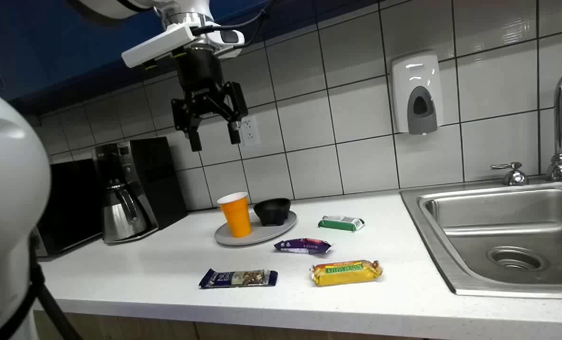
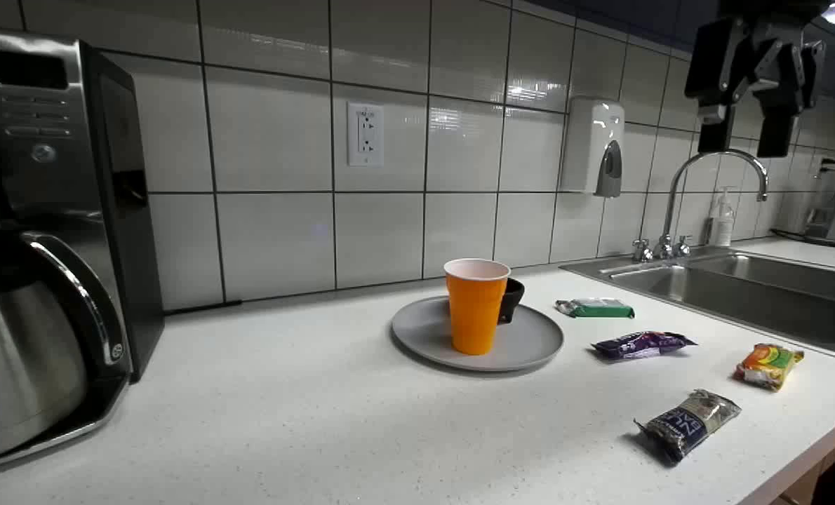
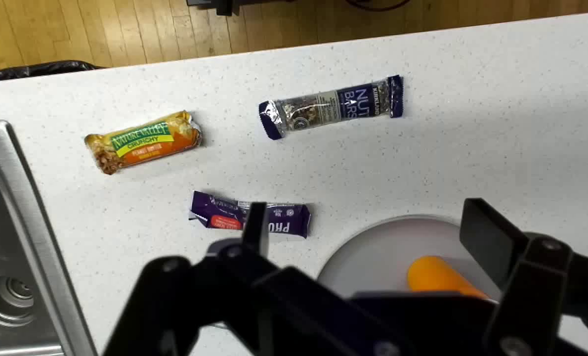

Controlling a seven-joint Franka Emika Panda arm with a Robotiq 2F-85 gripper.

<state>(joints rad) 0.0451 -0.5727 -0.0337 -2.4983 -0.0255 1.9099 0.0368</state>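
Pincer (image 1: 215, 138) spread above 4 wrapped bars and a plated cup

High over the white counter (image 1: 144, 278), the 2 fingertips (image 3: 489, 237) stand wide apart with only air between them. In the wrist view, 1 fingertip overlaps part of the purple bar (image 3: 286, 220), and the other overlaps the edge of the gray plate (image 2: 421, 333). In both exterior views the pincer hangs well above these things, touching neither.

Nearest the counter's front edge lies the nut bar (image 1: 238, 279), flat, with dark blue ends, its long side roughly along that edge. To its right, a little farther in, is the yellow bar (image 1: 346, 273), lettered NATURE VALLEY CRUNCHY. Beyond these 2, and between them from left to right, lies the purple bar, apart from both.

Farther in and to the left sits the plate. On it the orange cup (image 2: 475, 308) stands upright with its white rim up, and the black bowl (image 1: 272, 212) is just beside it. Right of the plate lies the green and white bar (image 1: 341, 223), the farthest of the 4.

At the left stands the coffee maker (image 2: 38, 140) with its steel carafe (image 1: 120, 217); at the right is the steel sink (image 1: 436, 245). Far behind everything rises the tiled wall (image 1: 366, 160), carrying the white soap dispenser (image 1: 417, 94) toward the right and the power outlet (image 2: 365, 135) toward the left.
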